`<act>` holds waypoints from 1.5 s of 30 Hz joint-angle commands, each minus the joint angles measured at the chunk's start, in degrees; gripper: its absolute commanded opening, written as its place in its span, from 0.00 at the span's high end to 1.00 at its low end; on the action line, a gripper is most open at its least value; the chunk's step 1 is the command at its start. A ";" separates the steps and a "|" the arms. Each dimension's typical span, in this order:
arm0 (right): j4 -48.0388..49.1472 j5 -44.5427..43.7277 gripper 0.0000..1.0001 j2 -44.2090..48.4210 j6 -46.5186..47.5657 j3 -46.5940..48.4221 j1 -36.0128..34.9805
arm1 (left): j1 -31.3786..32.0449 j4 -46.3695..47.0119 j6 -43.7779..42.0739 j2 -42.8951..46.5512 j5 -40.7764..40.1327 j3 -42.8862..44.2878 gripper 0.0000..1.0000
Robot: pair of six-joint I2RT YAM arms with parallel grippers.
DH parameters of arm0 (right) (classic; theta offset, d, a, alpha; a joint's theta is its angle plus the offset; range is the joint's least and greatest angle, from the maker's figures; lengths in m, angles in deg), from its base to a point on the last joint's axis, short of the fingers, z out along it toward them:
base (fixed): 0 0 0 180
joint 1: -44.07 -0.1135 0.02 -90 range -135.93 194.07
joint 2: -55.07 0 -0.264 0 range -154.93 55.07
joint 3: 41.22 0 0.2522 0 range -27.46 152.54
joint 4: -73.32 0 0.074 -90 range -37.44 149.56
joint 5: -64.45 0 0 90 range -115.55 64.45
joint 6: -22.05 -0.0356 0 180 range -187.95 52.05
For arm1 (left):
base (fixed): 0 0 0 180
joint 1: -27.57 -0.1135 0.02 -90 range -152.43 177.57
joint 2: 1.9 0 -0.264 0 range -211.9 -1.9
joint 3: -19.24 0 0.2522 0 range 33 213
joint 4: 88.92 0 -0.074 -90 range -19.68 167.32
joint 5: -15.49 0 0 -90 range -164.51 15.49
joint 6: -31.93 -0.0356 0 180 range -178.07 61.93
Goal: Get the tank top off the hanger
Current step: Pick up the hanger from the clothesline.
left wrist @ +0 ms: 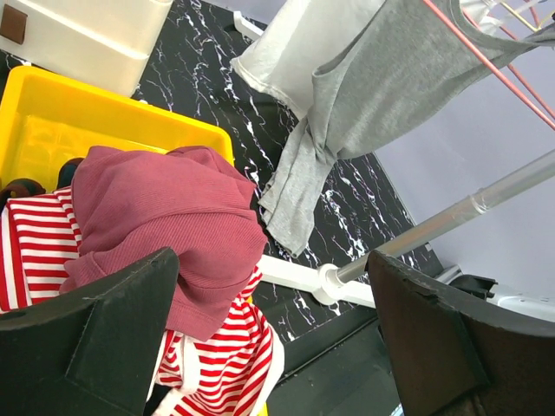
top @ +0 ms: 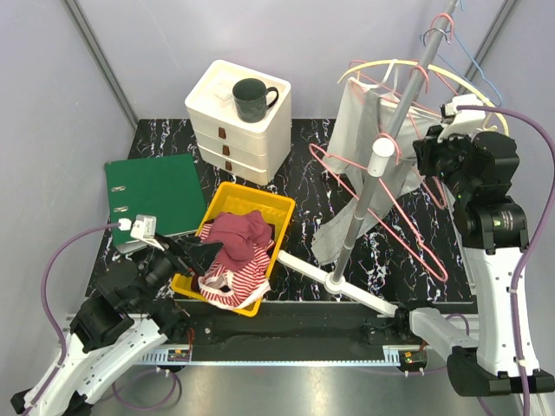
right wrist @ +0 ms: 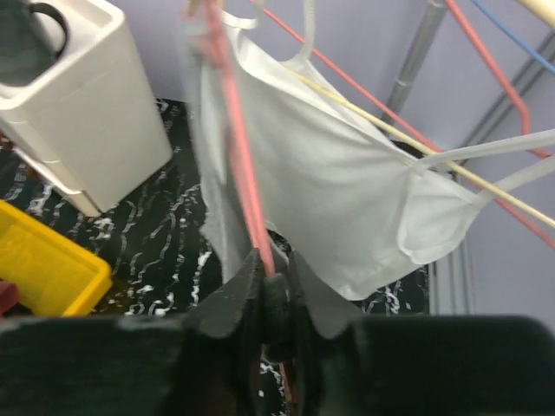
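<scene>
Lavender-grey walls (top: pixel 156 52) close in a black, white-veined table (top: pixel 303 173), with a white drawer unit (top: pixel 234 130) carrying a dark mug (top: pixel 253 98) at the far edge and a green binder (top: pixel 154 192) along the left edge. A yellow bin (top: pixel 247 195) sits near the front, a maroon garment (top: pixel 243 230) heaped on a red-and-white striped garment (top: pixel 234 282) that spills over its near rim. Bare marble lies between the bin and the foot of the tilted rack pole (top: pixel 357 225), and more behind the bin toward the drawers. The grey tank top (left wrist: pixel 408 78) hangs on the pink hanger (right wrist: pixel 238 165) on the pole, its hem resting on the marble. Beside it hangs a white tank top (right wrist: pixel 347 199), with a yellow hanger (top: pixel 388 61) and a blue hanger (right wrist: pixel 512 36) higher up. The overhead view places the right gripper (top: pixel 429 156) at the hangers' right side. Only its wrist view shows the fingers pinched together on the pink hanger's wire, fabric just behind. The left gripper (top: pixel 186 251) hovers well above the bin's left side. Its wrist view shows its fingers (left wrist: pixel 95 338) spread wide and holding nothing, above the maroon heap.
</scene>
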 commanded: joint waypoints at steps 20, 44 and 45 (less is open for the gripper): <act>5.33 16.25 1.00 -5.25 2.74 12.23 0.28 | -0.11 4.94 -6.34 -10.85 11.95 10.64 0.07; 6.73 26.88 1.00 -2.62 -9.22 0.64 0.28 | -0.29 10.66 -10.29 -59.33 18.02 56.04 0.16; 6.82 27.06 1.00 -2.53 -9.04 0.38 0.28 | -0.64 10.75 -11.34 -61.46 17.85 58.00 0.16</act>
